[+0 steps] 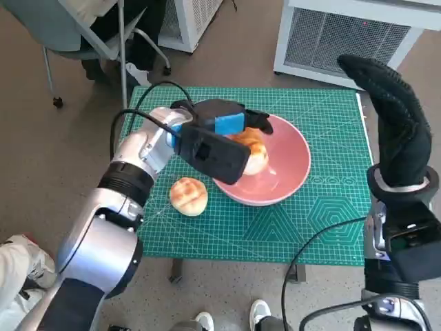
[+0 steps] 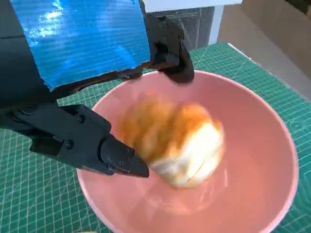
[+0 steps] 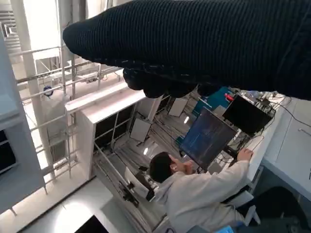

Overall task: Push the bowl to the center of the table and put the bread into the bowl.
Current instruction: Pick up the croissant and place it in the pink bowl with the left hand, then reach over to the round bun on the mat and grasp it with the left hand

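A pink bowl [image 1: 300,148] stands near the middle of the green cutting mat [image 1: 331,221]. Inside it lies a golden bread roll [image 1: 256,157], blurred in the left wrist view [image 2: 180,145]. My left hand [image 1: 220,127] hovers over the bowl's left side with its fingers [image 2: 116,158] spread on either side of the roll and not closed on it. A second roll [image 1: 188,196] rests on the mat left of the bowl. My right hand [image 1: 389,117] is raised beside the table's right edge, holding nothing, and its glove [image 3: 194,39] fills the top of the right wrist view.
A white slatted unit [image 1: 344,34] stands behind the table and a chair [image 1: 89,34] at the back left. Shoes [image 1: 258,314] show by the front edge. A person [image 3: 194,189] sits at a monitor in the right wrist view.
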You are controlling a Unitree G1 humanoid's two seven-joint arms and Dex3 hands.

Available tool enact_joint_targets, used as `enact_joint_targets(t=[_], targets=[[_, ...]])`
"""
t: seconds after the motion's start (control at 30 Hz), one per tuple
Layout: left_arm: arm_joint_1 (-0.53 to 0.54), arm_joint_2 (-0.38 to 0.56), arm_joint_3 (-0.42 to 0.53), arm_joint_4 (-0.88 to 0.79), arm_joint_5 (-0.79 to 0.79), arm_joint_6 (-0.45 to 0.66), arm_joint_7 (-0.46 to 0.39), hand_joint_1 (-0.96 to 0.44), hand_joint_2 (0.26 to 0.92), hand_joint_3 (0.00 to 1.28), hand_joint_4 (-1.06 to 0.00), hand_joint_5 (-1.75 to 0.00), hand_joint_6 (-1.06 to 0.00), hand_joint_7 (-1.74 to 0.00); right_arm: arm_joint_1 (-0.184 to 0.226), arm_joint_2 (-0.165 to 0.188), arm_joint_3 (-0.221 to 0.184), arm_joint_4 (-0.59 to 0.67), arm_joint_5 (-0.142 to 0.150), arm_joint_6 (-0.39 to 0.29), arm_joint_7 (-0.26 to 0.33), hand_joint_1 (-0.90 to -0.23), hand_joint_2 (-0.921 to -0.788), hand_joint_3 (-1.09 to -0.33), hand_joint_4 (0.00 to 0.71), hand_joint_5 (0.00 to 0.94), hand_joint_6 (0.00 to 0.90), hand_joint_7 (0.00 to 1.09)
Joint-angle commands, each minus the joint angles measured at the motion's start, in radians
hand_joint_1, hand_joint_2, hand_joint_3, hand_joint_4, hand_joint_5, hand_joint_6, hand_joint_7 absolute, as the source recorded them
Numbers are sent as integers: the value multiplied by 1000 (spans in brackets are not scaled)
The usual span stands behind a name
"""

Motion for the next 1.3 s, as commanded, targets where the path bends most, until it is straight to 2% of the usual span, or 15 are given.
enact_joint_targets(t=[0.03,0.23,0.33,0.6,0.8,1.0,1.3], targets=[[32,57,20,-59,-30,-83,0,-407,856,28,-33,-17,-51,-302,29,2,4,-12,-5,16,-5,-584,-921,-811,274,0,-1,631],[67,131,51,-128,-74,-166,-28,-488,870,22,-97,-38,-73,-320,33,7,8,-25,-1,21,-4,-584,-921,-812,274,0,-1,629],[100,182,75,-180,-102,-219,-36,-517,888,12,-153,-36,-119,-307,36,8,9,-29,4,23,-2,-583,-921,-813,274,0,-1,628],[275,328,168,-381,-216,-306,-54,-497,891,1,-266,-42,-212,-283,42,6,14,-45,22,29,9,-585,-921,-812,273,0,-1,626],[408,408,216,-489,-263,-312,-54,-462,884,0,-298,-38,-246,-279,45,6,19,-57,30,33,14,-586,-921,-812,272,0,-1,626],[497,446,241,-525,-282,-312,-47,-466,887,1,-313,-22,-276,-252,39,7,26,-46,37,30,20,-586,-921,-811,272,0,-1,626],[575,463,248,-554,-268,-277,-40,-464,888,0,-326,-9,-319,-212,32,8,32,-28,56,27,36,-593,-921,-809,271,0,-1,625]])
